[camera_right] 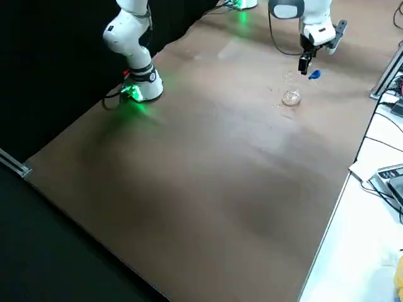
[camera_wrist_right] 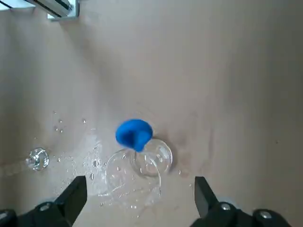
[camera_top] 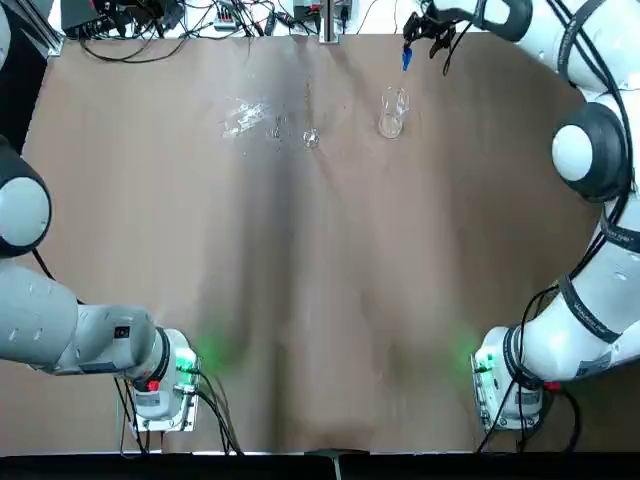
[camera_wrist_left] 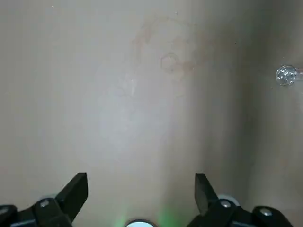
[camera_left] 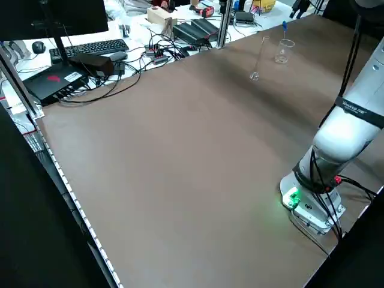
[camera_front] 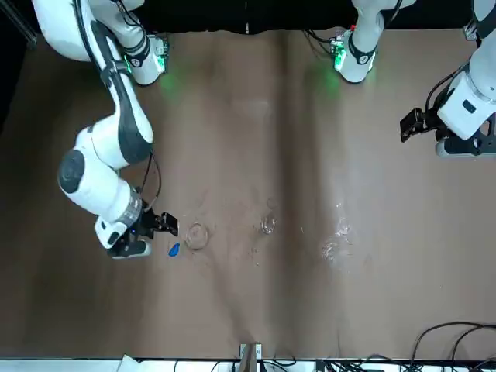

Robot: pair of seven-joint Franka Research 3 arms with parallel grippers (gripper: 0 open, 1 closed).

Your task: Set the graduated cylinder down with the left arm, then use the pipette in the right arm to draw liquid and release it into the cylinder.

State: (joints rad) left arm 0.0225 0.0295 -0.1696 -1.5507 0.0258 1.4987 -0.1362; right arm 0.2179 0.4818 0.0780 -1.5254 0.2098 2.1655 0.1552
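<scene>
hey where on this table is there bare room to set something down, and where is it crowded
Most of the brown table is bare: the wide stretch between the two arm bases and the glassware row. It is crowded along the far edge: a shiny patch, graduated cylinder, beaker with the pipette, and the right gripper above them. The left gripper hangs at the left side.

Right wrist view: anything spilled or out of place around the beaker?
Yes. Clear droplets dot the table beside the beaker, toward the graduated cylinder, which looks like spilled liquid. The pipette stands in the beaker, free of the open right gripper above it.
</scene>
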